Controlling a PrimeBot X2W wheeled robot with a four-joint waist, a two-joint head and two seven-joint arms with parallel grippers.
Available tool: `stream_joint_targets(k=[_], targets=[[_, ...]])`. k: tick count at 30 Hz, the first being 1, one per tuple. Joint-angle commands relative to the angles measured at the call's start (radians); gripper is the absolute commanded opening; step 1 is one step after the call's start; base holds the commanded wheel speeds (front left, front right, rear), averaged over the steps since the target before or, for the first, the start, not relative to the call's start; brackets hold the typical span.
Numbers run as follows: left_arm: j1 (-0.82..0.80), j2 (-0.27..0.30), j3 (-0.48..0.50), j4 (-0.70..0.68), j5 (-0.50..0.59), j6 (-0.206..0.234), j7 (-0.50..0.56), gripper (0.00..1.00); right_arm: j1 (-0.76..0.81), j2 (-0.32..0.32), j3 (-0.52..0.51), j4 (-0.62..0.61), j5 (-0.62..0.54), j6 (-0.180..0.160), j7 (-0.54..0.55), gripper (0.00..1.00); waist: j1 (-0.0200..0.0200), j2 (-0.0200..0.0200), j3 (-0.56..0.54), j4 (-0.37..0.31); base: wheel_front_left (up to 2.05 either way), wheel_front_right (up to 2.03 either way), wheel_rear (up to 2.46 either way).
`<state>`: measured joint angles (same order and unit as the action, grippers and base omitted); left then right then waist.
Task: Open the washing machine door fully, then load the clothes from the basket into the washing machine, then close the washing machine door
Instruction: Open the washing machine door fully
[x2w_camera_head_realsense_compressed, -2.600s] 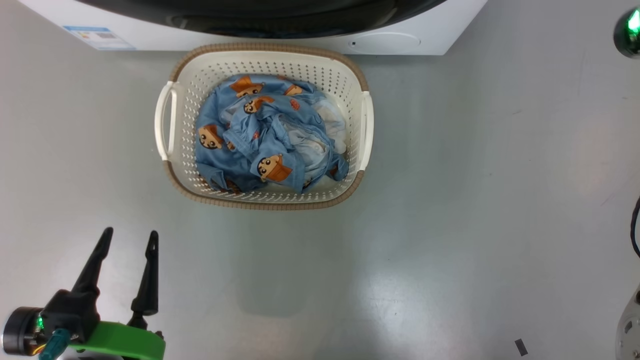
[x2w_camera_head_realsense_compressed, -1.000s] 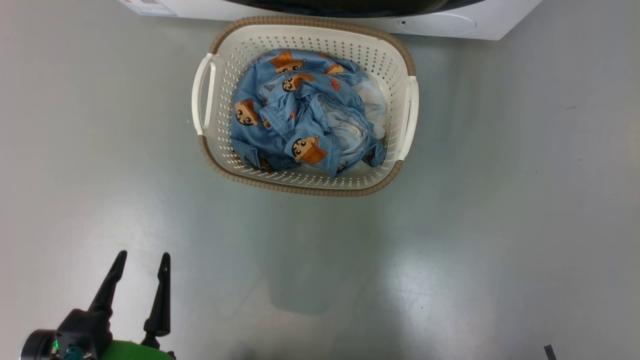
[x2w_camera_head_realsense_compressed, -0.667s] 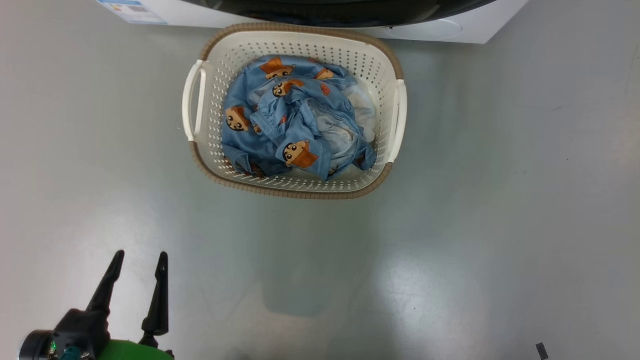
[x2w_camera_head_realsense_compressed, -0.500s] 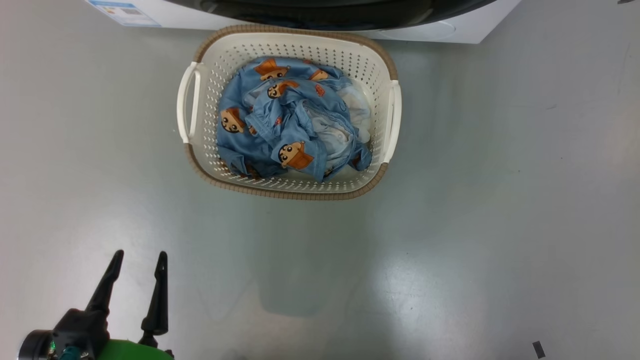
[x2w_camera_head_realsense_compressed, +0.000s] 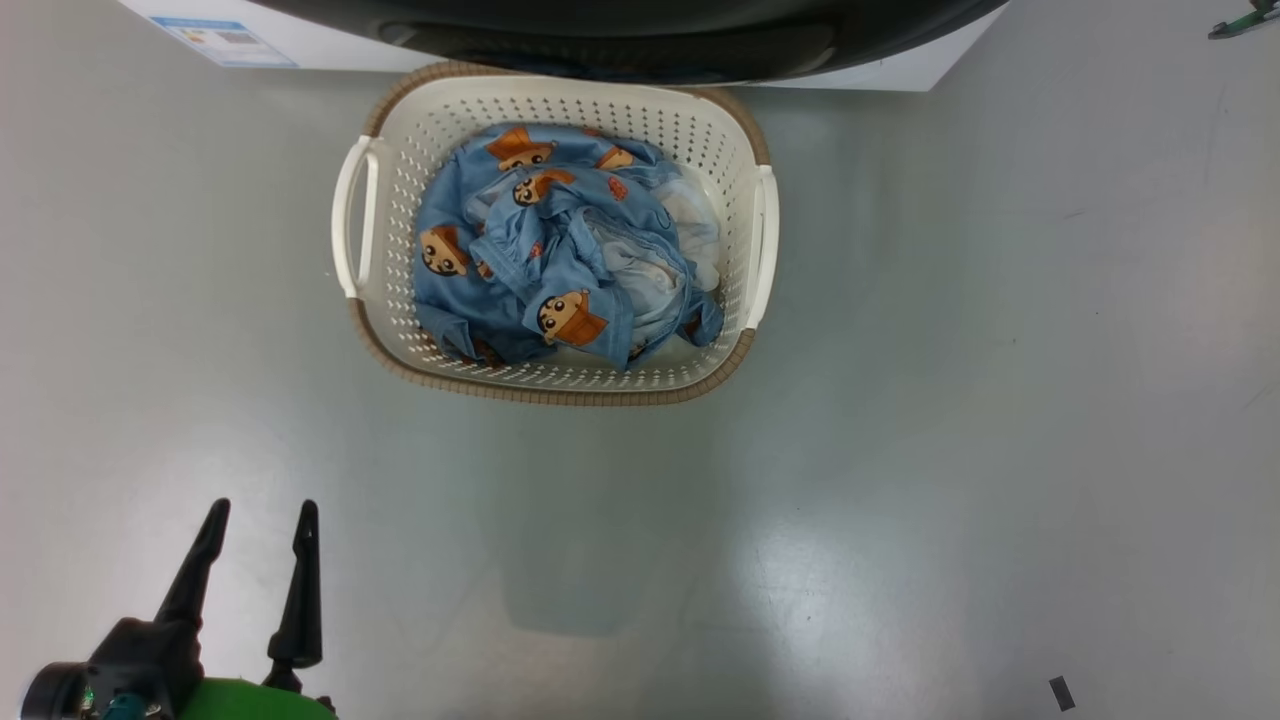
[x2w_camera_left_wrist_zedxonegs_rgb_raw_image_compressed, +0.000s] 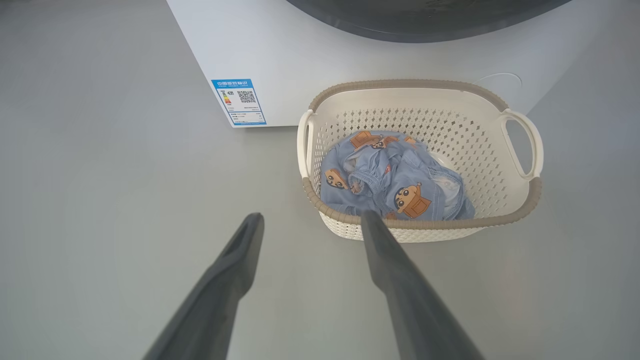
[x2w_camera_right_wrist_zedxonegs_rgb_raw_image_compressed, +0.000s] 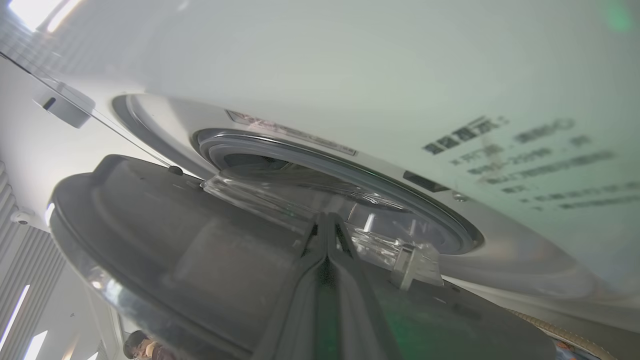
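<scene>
Washing machine door (x2w_camera_right_wrist_zedxonegs_rgb_raw_image_compressed: 165, 235): glossy black with a clear glass bowl, standing ajar from the grey gasket (x2w_camera_right_wrist_zedxonegs_rgb_raw_image_compressed: 350, 170). In the head view its dark edge (x2w_camera_head_realsense_compressed: 620, 25) overhangs the far rim of the basket.

Washing machine (x2w_camera_head_realsense_compressed: 330, 50): white front-loader on the floor, with a blue label sticker (x2w_camera_left_wrist_zedxonegs_rgb_raw_image_compressed: 238, 101) at its lower front corner.

Basket (x2w_camera_head_realsense_compressed: 560, 392): cream, perforated, brown rim, white side handles. It stands on the floor just beside the machine's front.

Clothes (x2w_camera_head_realsense_compressed: 540, 260): blue cartoon-print fabric bunched with white cloth, all inside the basket.

Right pincer (x2w_camera_right_wrist_zedxonegs_rgb_raw_image_compressed: 326, 220): fingers pressed together, lying along the door's inner face beside the glass bowl. It seems to touch the door, though the close view leaves that unsure.

Left pincer (x2w_camera_head_realsense_compressed: 261, 510): fingers spread and holding nothing, above the floor well apart from the basket.

Floor (x2w_camera_head_realsense_compressed: 950, 400): smooth grey.
</scene>
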<state>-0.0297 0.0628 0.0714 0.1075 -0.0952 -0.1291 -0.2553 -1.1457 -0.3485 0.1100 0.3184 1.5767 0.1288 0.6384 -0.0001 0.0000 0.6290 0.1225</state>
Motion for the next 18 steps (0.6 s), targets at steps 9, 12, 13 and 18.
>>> stream_joint_targets(k=[9, 12, 13, 18], targets=[[0.002, 0.025, 0.044, -0.024, -0.004, -0.002, -0.006, 1.00, 0.045, 0.032, 0.034, -0.056, 0.017, 0.002, 0.062, 0.00, 0.0001, 0.0000, -0.002, -0.022, 0.00, 0.00, 0.00], [0.004, 0.029, 0.045, -0.024, -0.004, -0.002, -0.006, 1.00, 0.056, 0.038, 0.041, -0.065, 0.025, 0.002, 0.084, 0.00, 0.0001, 0.0000, -0.007, -0.030, 0.00, 0.00, 0.00], [0.005, 0.030, 0.045, -0.024, -0.003, -0.002, -0.006, 1.00, 0.059, 0.039, 0.044, -0.068, 0.025, 0.002, 0.091, 0.00, 0.0001, 0.0000, -0.008, -0.032, 0.00, 0.00, 0.00], [0.002, 0.035, 0.046, -0.024, -0.004, -0.002, -0.006, 1.00, 0.075, 0.049, 0.049, -0.080, 0.036, 0.002, 0.122, 0.00, 0.0001, 0.0000, -0.012, -0.039, 0.00, 0.00, 0.00]])
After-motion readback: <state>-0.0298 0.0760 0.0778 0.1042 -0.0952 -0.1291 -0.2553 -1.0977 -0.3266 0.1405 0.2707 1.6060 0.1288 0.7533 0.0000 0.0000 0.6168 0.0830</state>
